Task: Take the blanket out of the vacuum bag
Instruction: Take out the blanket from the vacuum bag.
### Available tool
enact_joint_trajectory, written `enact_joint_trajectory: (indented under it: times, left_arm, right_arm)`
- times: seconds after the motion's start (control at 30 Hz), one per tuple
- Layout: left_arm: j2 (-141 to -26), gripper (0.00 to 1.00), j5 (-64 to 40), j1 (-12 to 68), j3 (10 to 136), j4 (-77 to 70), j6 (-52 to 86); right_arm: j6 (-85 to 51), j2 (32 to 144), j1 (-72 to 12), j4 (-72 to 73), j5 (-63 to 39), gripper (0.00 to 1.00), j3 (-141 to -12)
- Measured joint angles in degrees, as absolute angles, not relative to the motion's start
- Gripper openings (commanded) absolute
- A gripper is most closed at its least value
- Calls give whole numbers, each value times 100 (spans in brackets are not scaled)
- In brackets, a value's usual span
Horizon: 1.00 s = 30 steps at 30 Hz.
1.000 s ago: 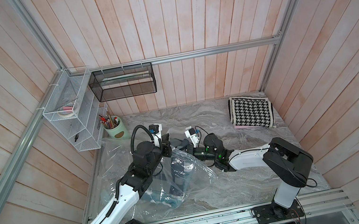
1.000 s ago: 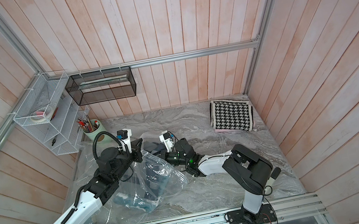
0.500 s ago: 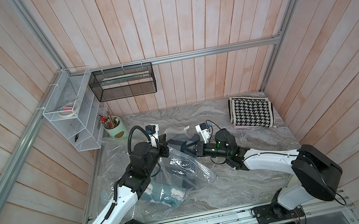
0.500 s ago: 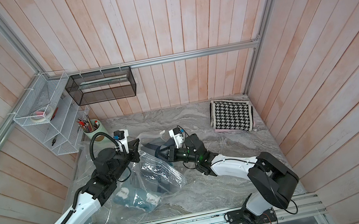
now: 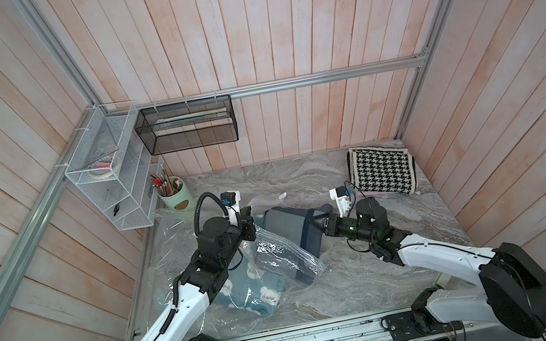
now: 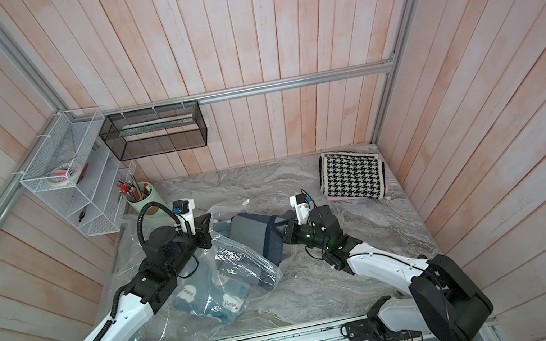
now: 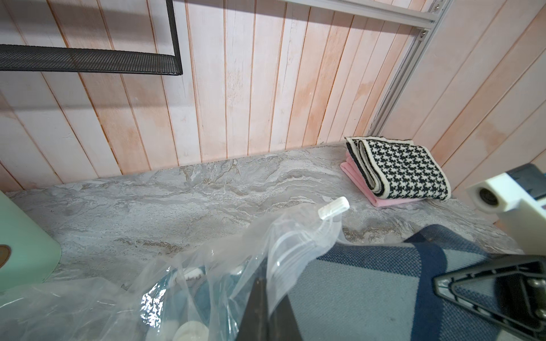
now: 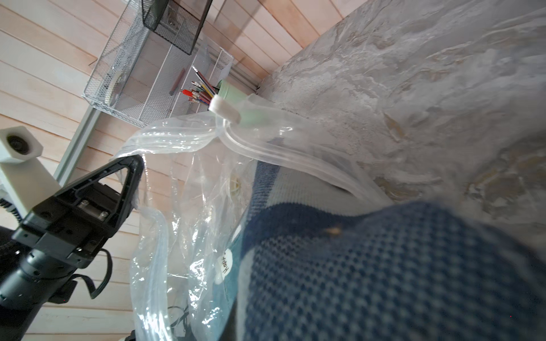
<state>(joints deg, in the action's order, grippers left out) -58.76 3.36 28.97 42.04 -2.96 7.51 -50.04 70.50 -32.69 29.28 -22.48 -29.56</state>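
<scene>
Your left gripper (image 8: 130, 168) is closed thin on the upper lip of the vacuum bag (image 5: 279, 257), pinching the clear plastic at its open mouth and holding that lip up off the desk (image 5: 357, 270). In the left wrist view its fingers (image 7: 266, 310) meet with the film between them. Your right gripper (image 5: 320, 222) is clamped narrow on the blanket (image 5: 288, 222), a grey-blue weave with a navy band, and grips it at the banded end. In both top views that end of the blanket lies outside the bag's mouth, between your two grippers. Its other end runs under the crinkled plastic, so it is only partly out. Deeper in the bag lies a teal fleece (image 6: 226, 301) with white cloud patches. The small white zip slider (image 7: 334, 207) sits at the far corner of the mouth, apart from both grippers. The rest of the bag spreads flat over the left half of the desk, up to the green pen cup (image 5: 176, 198). A folded houndstooth cloth (image 5: 381, 169) lies in the far right corner, well apart from the bag.
</scene>
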Motion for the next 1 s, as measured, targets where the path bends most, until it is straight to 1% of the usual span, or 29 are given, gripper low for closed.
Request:
enact_joint_trajectory:
  times: [0.17, 0.3, 0.4, 0.43, 0.57, 0.67, 0.8, 1.0]
  left_arm:
    - [-5876, 0, 311, 2880, 4202, -255, 753]
    - [-5881, 0, 292, 2880, 4202, -246, 753]
    - [-5881, 0, 296, 2875, 4202, -237, 753]
    - [-5881, 0, 298, 2871, 4202, -235, 753]
    - [-5881, 0, 298, 2860, 4202, -228, 751]
    - [-5865, 0, 298, 2858, 4202, -202, 751]
    - [-5837, 0, 303, 2853, 4202, -158, 740]
    - [-5822, 0, 305, 2849, 4202, -102, 707]
  right_arm:
    - [-5054, 7094, -3210, 3194, -2171, 0, -2410]
    - [-5092, 7328, -3210, 3474, -2171, 0, -2292]
    - [-5092, 7474, -3210, 3730, -2198, 7, -2292]
    - [-5096, 7520, -3210, 3819, -2215, 12, -2292]
    - [-5113, 7655, -3208, 4165, -2296, 34, -2290]
    - [-5107, 7762, -3208, 4421, -2388, 42, -2287]
    - [-5129, 7920, -3210, 4670, -2482, 45, -2287]
    - [-5140, 8285, -3203, 4849, -2672, 46, -2386]
